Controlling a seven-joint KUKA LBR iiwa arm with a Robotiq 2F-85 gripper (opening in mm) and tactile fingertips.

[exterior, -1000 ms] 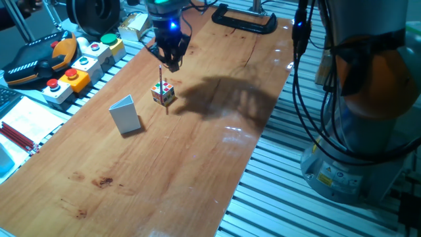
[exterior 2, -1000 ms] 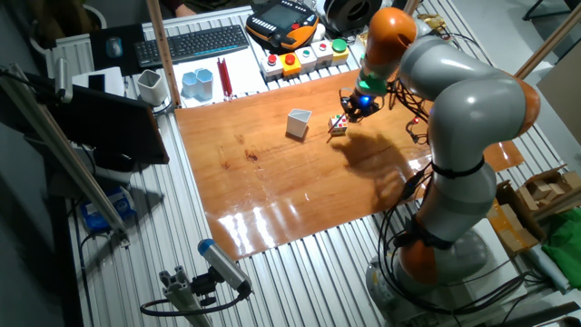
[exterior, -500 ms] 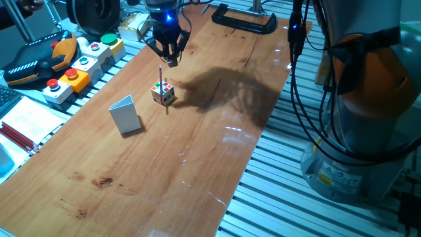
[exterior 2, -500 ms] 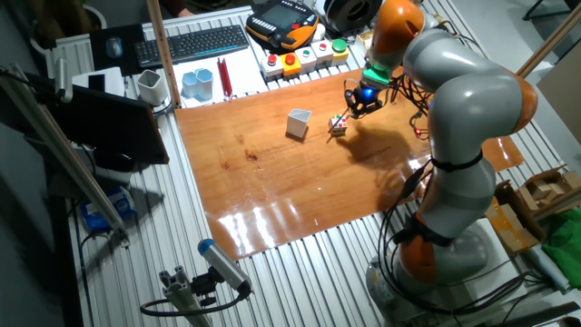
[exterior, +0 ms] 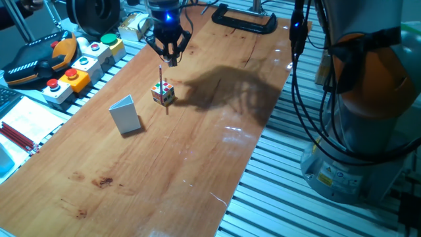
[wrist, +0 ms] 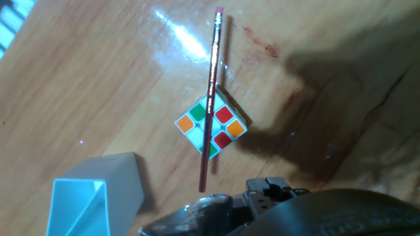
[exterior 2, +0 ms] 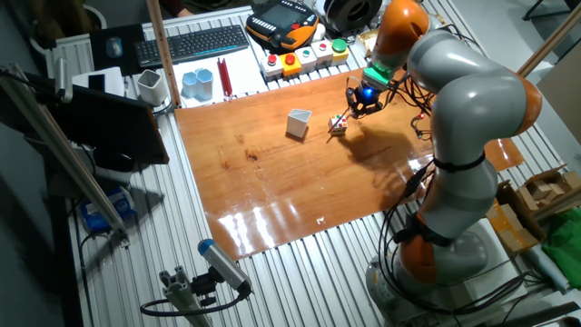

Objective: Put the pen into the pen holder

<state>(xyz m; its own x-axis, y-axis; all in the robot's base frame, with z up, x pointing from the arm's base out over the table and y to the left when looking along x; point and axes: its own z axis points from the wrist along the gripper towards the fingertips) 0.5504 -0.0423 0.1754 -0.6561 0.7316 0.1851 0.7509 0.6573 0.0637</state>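
Hand view, pen (wrist: 210, 98): we see it cross the puzzle cube (wrist: 211, 122) mid-frame.
Pen holder (wrist: 98, 193): lower left, apart from cube.
Gripper (exterior: 169, 60): above the pen; jaws shut.
Table (exterior: 197, 164): bare wood toward the lower edge.

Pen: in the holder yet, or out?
Out. The pen lies across the cube, apart from the holder.

Pincer (exterior: 170, 58) barely moved; pen unmoved.
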